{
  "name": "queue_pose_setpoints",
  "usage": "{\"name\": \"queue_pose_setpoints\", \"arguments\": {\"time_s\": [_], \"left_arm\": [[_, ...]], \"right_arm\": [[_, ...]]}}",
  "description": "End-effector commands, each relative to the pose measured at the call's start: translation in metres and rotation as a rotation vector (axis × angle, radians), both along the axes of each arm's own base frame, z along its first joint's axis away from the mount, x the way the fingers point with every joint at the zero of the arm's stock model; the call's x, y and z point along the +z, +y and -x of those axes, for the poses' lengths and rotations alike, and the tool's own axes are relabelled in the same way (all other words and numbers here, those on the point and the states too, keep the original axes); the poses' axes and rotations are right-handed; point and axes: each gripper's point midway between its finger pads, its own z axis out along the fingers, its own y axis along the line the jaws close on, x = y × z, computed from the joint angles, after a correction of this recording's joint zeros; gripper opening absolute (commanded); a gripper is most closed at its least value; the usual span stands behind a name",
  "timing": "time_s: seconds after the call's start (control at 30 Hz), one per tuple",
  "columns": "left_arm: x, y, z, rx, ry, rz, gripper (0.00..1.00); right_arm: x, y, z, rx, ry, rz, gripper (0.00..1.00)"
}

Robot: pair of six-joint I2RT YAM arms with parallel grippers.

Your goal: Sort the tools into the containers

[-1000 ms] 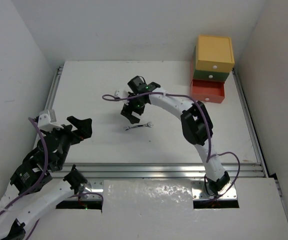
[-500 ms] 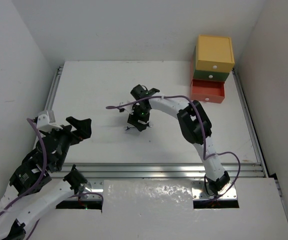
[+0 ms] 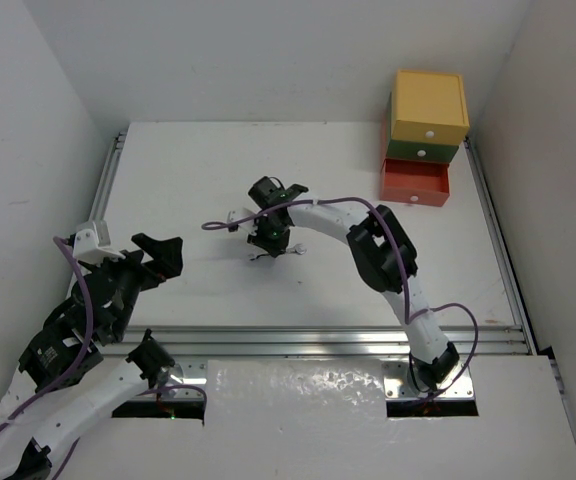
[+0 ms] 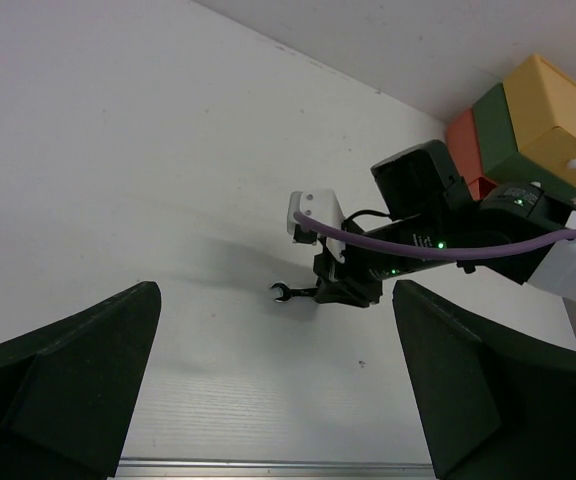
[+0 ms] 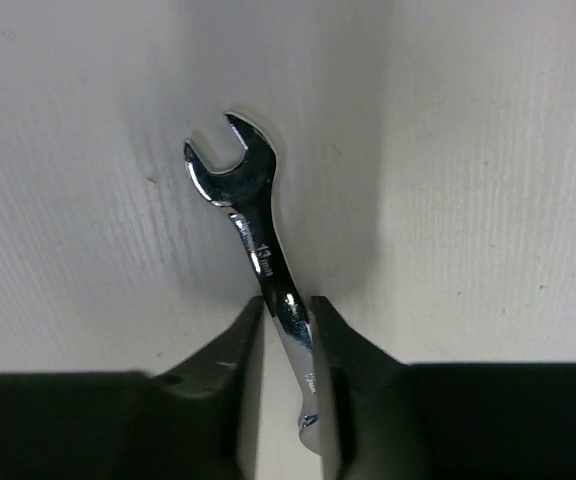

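Now pinches the small silver wrench [image 5: 253,230] by its thin middle with the right gripper [image 5: 286,305], flat on the table [image 3: 168,170]. Hard, light, probably slippery: needs a tight squeeze. Holds the left gripper [image 4: 276,300] wide open.

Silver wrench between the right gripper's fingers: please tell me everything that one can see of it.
The silver wrench is small and of shiny polished metal. It has an open-end jaw at the end that points away from the right gripper, and a stamped size mark on its slim shaft. It lies flat on the white table, near the middle. The two black fingers press its shaft from both sides. In the wrist view its other end is hidden between them.
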Motion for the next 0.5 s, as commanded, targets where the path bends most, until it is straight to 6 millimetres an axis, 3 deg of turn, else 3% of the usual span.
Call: {"name": "queue_pose_setpoints", "arguments": {"time_s": [0.0,0.1,0.23,0.37,0.4,0.47], "left_arm": [[0.009,0.000,0.001,-0.003,-0.032,0.022,1.00],[0.010,0.000,0.001,-0.005,-0.035,0.024,1.00],[0.008,-0.001,0.000,-0.007,-0.030,0.019,1.00],[0.007,-0.002,-0.001,-0.010,-0.025,0.014,1.00],[0.007,-0.002,-0.002,-0.008,-0.022,0.012,1.00],[0.007,-0.003,-0.002,-0.011,-0.022,0.012,1.00]], "right_arm": [[-0.050,-0.023,0.014,-0.003,0.043,0.144,0.23],[-0.054,-0.024,0.025,0.008,0.051,0.154,0.07],[-0.040,-0.008,0.039,-0.011,0.054,0.077,0.02],[-0.012,0.007,0.026,-0.117,-0.042,-0.060,0.01],[0.007,0.008,0.018,-0.200,-0.090,-0.096,0.00],[0.023,0.009,0.002,-0.303,-0.163,-0.159,0.00]]}}
